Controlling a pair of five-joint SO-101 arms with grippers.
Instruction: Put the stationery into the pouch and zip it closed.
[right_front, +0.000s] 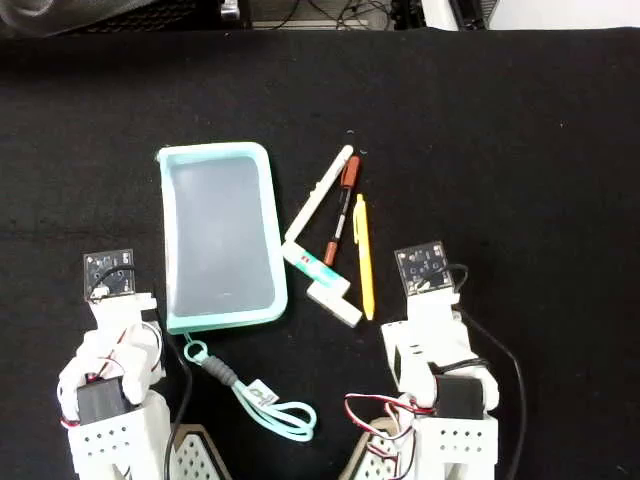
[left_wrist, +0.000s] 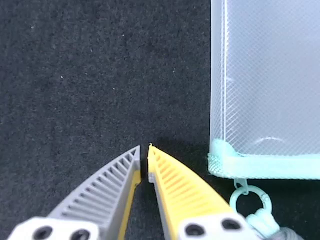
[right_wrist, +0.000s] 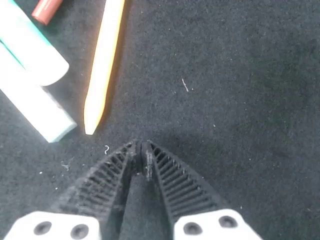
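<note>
Black cloth (right_front: 500, 150) lies under everything. The pouch (right_front: 220, 235) rests flat on it, just to the right of the left gripper (left_wrist: 145, 150), whose fingers are together on nothing. Beside the pouch — toward the right arm — lie a white pen (right_front: 318, 198), a red pen (right_front: 341, 210), a yellow pen (right_front: 364, 260) and two white-and-teal pieces (right_front: 322, 280). The right gripper (right_wrist: 141, 147) is pressed closed too — near the yellow pen's tip.

On counter (right_front: 520, 150): pouch (right_front: 220, 240) L-centre, 3 pens (right_front: 340, 215) just R of it; strap (right_front: 262, 398) off pouch near edge; L tool (left_wrist: 145, 155) by pouch corner, R tool (right_wrist: 141, 150) by pen tip.
</note>
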